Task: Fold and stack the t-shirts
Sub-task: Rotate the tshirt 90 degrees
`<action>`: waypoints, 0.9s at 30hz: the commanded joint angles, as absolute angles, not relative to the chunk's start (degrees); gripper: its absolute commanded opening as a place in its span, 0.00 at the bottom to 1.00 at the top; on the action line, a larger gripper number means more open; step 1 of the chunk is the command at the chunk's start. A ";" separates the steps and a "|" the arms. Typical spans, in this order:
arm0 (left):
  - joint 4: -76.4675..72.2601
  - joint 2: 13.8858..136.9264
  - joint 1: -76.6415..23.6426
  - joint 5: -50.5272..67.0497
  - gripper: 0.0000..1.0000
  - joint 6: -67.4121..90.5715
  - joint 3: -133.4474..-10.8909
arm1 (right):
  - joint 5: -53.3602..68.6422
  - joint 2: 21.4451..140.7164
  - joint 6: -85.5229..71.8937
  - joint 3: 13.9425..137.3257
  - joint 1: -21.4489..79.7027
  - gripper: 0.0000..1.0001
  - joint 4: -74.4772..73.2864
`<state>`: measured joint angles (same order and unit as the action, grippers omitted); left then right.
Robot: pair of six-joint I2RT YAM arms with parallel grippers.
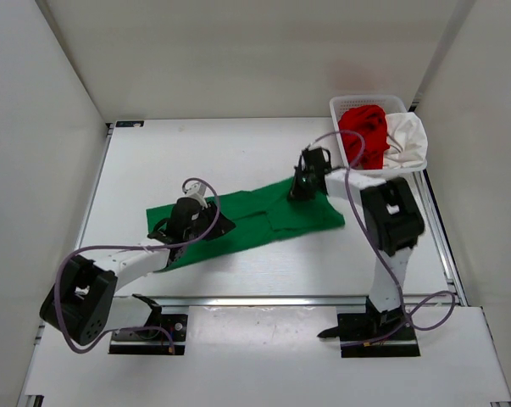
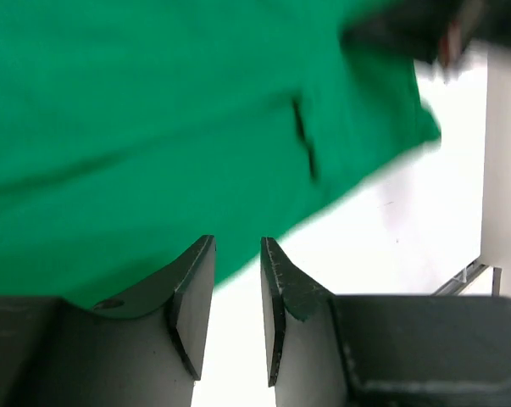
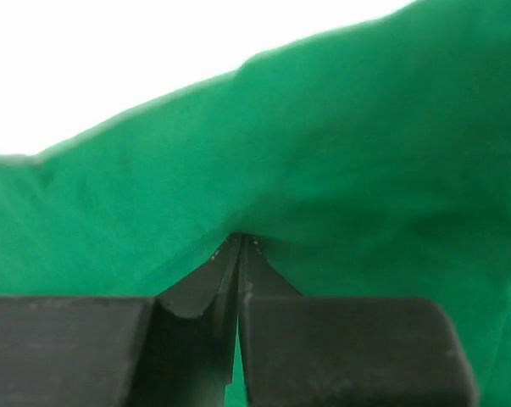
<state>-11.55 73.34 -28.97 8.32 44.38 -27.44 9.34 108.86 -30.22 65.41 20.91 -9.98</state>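
Note:
The green t-shirt (image 1: 263,216) lies spread across the table's middle; it covers much of the left wrist view (image 2: 153,127) and the right wrist view (image 3: 323,170). My left gripper (image 1: 211,222) is open and empty, its fingers (image 2: 191,288) over the shirt's near edge. My right gripper (image 1: 299,192) is shut on a pinch of the green t-shirt at its far right part. The red t-shirt (image 1: 363,129) and the white t-shirt (image 1: 408,137) lie bunched in the white mesh basket (image 1: 348,106) at the back right.
White walls enclose the table on three sides. A metal rail (image 1: 272,300) runs along the near edge in front of both arm bases. The basket stands close behind my right arm.

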 commanded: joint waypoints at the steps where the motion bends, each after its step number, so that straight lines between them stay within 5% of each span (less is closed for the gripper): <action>1: -9.95 69.00 -27.77 8.61 0.39 43.16 -26.02 | 10.54 125.00 -28.22 88.39 19.16 0.00 -13.34; 3: -8.27 66.89 -26.11 8.00 0.39 42.72 -25.49 | 15.26 139.03 -26.90 115.12 19.77 0.00 -27.42; 5: -6.51 63.74 -24.80 7.91 0.40 42.19 -24.61 | 19.23 157.26 -28.11 161.76 20.39 0.00 -39.31; 7: -3.44 61.53 -23.12 7.47 0.40 41.66 -24.17 | 28.98 147.74 -33.62 137.45 19.78 0.07 -17.25; 9: -2.12 59.68 -22.68 6.59 0.40 41.66 -23.65 | 25.08 139.53 -31.32 129.14 20.56 0.19 -15.12; 11: -0.62 57.75 -22.24 6.33 0.41 41.74 -22.68 | 23.65 136.07 -25.16 135.31 21.97 0.35 -20.70; 14: -0.35 56.25 -22.94 6.15 0.41 42.36 -21.09 | 21.80 134.21 -21.45 143.69 23.29 0.44 -33.97; 18: -0.09 54.23 -21.28 6.15 0.42 42.01 -19.52 | 15.84 131.23 -15.83 139.78 26.71 0.40 -47.77; 20: 0.00 53.00 -18.38 7.03 0.42 41.40 -19.08 | 10.65 127.73 -15.99 129.02 32.14 0.18 -47.48; 21: 0.00 52.30 -17.50 7.38 0.41 41.22 -18.72 | 8.63 122.83 -15.65 116.93 35.56 0.16 -44.33; 24: 3.16 49.58 -14.16 8.17 0.42 39.90 -19.95 | 7.20 106.86 -22.02 86.96 39.02 0.20 -23.69; 27: 3.08 48.08 -12.31 9.22 0.43 39.64 -19.86 | 8.61 98.99 -26.18 73.42 38.76 0.31 -9.72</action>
<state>2.11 50.24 -14.00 7.31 41.15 -19.16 10.87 105.25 -20.93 85.65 41.15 -23.92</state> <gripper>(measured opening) 0.424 0.239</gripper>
